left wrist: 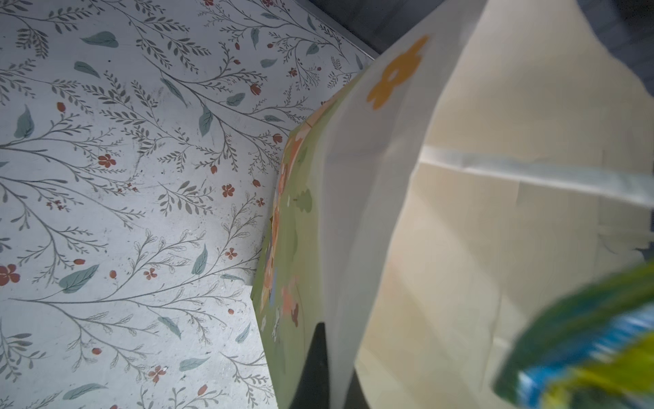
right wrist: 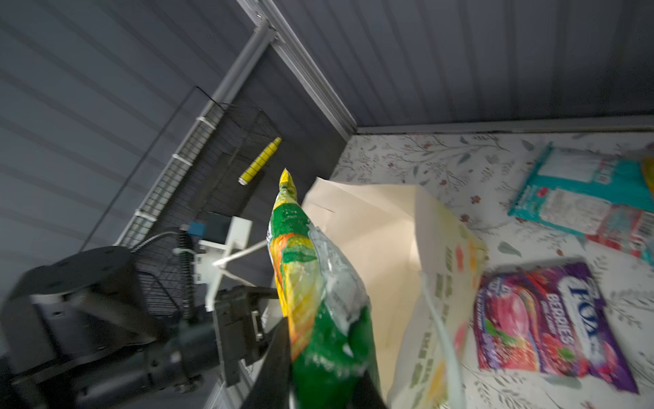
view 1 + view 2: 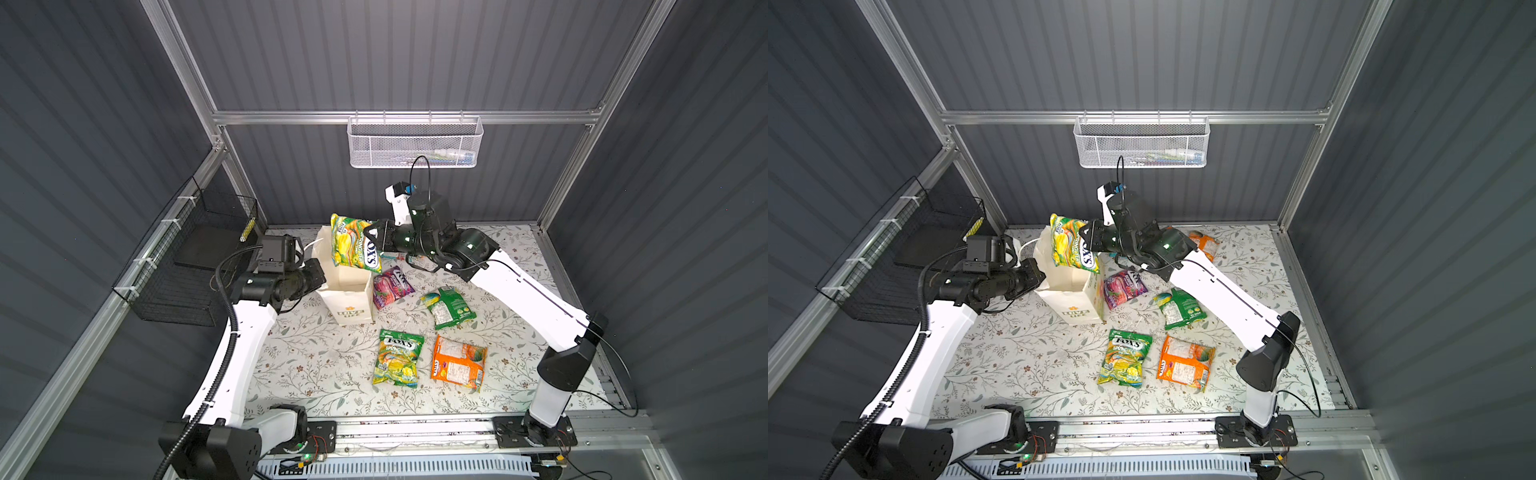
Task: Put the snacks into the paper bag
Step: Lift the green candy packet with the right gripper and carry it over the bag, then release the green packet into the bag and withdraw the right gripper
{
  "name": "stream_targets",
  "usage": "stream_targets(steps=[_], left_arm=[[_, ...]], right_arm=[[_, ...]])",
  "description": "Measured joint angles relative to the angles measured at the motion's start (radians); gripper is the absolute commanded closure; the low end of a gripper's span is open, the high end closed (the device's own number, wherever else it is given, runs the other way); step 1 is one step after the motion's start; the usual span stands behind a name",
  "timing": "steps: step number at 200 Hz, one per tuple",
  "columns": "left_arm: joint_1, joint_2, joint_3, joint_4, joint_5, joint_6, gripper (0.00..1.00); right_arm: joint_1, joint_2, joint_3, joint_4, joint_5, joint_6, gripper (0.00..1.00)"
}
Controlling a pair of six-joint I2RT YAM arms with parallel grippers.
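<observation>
The cream paper bag (image 3: 351,307) (image 3: 1069,305) stands upright and open at the back left of the table. My left gripper (image 3: 321,277) (image 3: 1040,276) is shut on the bag's left wall; in the left wrist view its fingers pinch that wall (image 1: 336,361). My right gripper (image 3: 376,241) (image 3: 1091,240) (image 2: 322,375) is shut on a yellow-green FOX'S packet (image 3: 353,245) (image 3: 1071,245) (image 2: 304,276), which hangs tilted over the bag's mouth (image 2: 382,230). On the table lie more snacks: purple (image 3: 392,286), green (image 3: 449,307), yellow-green (image 3: 399,357), orange (image 3: 459,361), and teal (image 2: 580,191).
A white mesh basket (image 3: 415,141) hangs on the back wall. A black wire basket (image 3: 187,266) hangs on the left wall, close behind my left arm, with a yellow stick (image 2: 260,161) in it. Another orange packet (image 3: 1204,243) lies behind my right arm.
</observation>
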State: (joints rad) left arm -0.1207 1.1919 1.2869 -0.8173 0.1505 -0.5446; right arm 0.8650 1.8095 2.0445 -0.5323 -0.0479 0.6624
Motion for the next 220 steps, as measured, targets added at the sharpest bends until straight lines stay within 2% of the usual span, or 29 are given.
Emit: stream_targets(steps=[27, 56, 92, 152, 200, 220], left_arm=[[0.025, -0.024, -0.023, 0.007, 0.023, -0.014, 1.00], [0.031, -0.025, -0.034, 0.024, 0.068, -0.018, 1.00], [0.031, -0.025, -0.039, 0.051, 0.113, -0.019, 1.00], [0.037, -0.016, -0.049, 0.054, 0.114, -0.025, 1.00], [0.037, 0.003, -0.055, 0.056, 0.123, -0.026, 1.00], [0.037, 0.010, -0.055, 0.063, 0.124, -0.026, 1.00]], right_arm=[[0.015, 0.018, 0.024, -0.069, 0.080, -0.005, 1.00], [0.026, 0.099, 0.155, -0.120, 0.109, -0.013, 1.00], [0.027, 0.211, 0.276, -0.159, 0.095, -0.014, 1.00], [0.049, 0.253, 0.296, -0.203, 0.072, 0.001, 1.00], [0.060, 0.317, 0.359, -0.202, 0.009, 0.052, 1.00], [0.059, 0.325, 0.358, -0.202, -0.012, 0.065, 0.86]])
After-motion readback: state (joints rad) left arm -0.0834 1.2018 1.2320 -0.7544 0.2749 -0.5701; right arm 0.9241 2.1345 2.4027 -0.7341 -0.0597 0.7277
